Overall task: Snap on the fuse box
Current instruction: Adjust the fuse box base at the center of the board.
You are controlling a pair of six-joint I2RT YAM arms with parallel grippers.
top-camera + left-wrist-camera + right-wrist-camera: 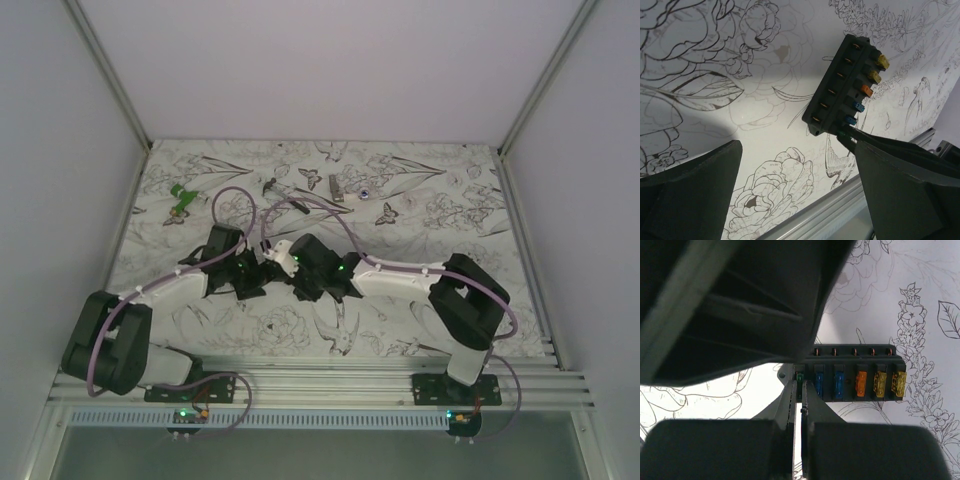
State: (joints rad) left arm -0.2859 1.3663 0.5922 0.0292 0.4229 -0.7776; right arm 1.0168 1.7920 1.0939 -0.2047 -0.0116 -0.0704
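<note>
The fuse box (855, 372) is a flat black box with a row of blue, orange and yellow fuses. In the right wrist view, my right gripper (801, 390) is closed to a narrow slit on a small green fuse (800, 377) in the box's end slot. In the left wrist view the box (840, 85) lies ahead and to the right, with the right gripper's fingertips (850, 136) at its near end. My left gripper (797, 150) is wide open and empty just short of the box. In the top view both grippers (272, 268) meet mid-table and hide the box.
A green plastic piece (180, 200) lies at the far left of the flower-printed mat (440, 200). Several small parts (337, 190) lie along the far middle. The metal rail (840, 205) runs along the table's near edge. The left gripper's dark body (740, 300) hangs over the box's left end.
</note>
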